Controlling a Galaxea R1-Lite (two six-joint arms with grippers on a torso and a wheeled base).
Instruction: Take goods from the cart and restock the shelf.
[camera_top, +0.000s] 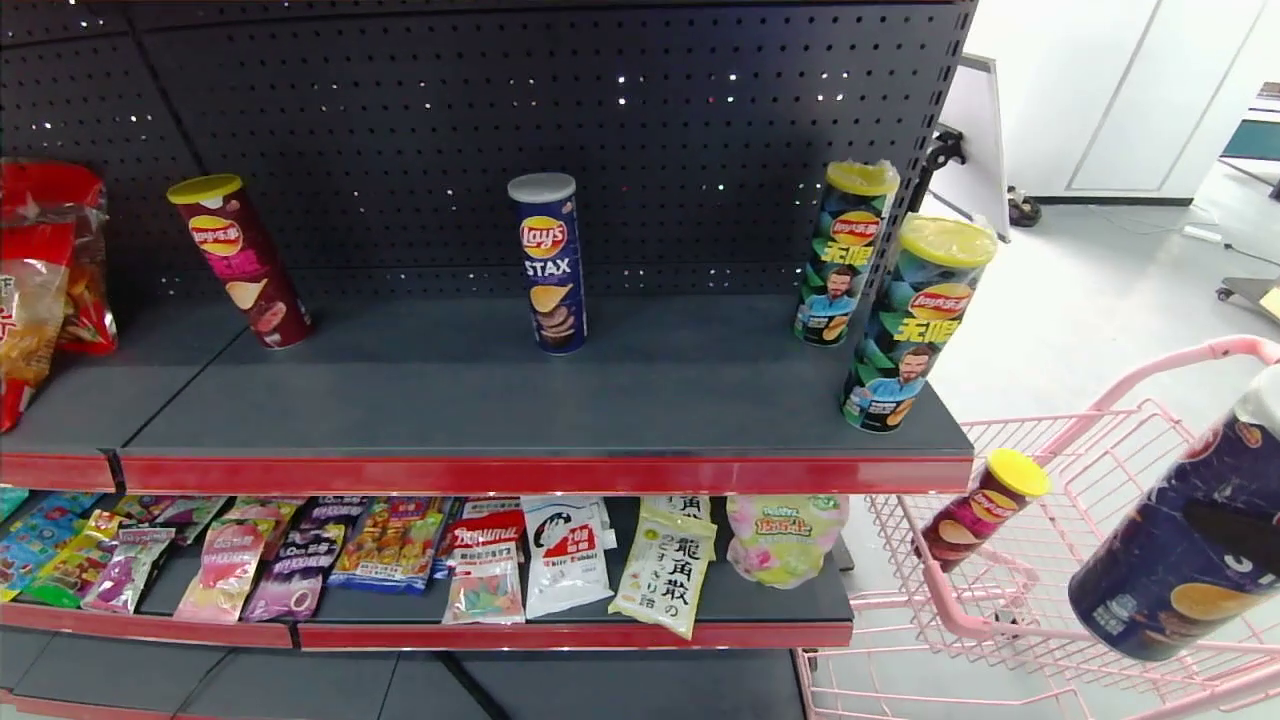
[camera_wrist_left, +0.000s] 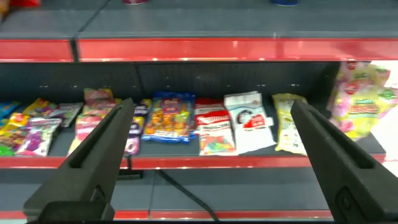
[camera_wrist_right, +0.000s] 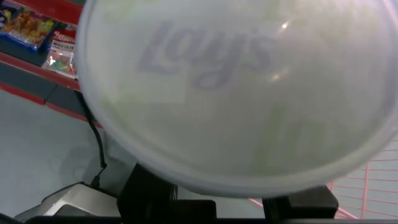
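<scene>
The big dark shelf (camera_top: 420, 400) with the red front edge takes up most of what's in front of the robot. The pink cart (camera_top: 1140, 380) is parked off its right end.

Hanging over the cart, on the robot's right, is a dark blue can (camera_top: 1185, 530) of chips. It's tilted, lid end up. The right gripper (camera_wrist_right: 221, 205) looks clamped around its body, and from the wrist you're basically staring at the clear lid.

So I'd call this the carry step: one item is out of the cart and not on the shelf yet.

Up top there's a maroon can (camera_top: 243, 262) at the left, a matching blue can (camera_top: 548, 265) in the middle, and two green cans (camera_top: 846, 255) at the right end. One of them, the front green can (camera_top: 917, 325), is right by the shelf's front corner. There's one small maroon can (camera_top: 978, 512) left lying in the cart. Snack bags (camera_top: 400, 550) fill the lower shelf.

The left gripper (camera_wrist_left: 211, 106) is low down facing those bags, with its fingers spread wide and nothing between them.

Next, I reckon it swings the can left over the top shelf, stands it upright, and sets it in the open stretch by the blue one. It'll want to steer wide of that front green can, which looks easy to clip.
</scene>
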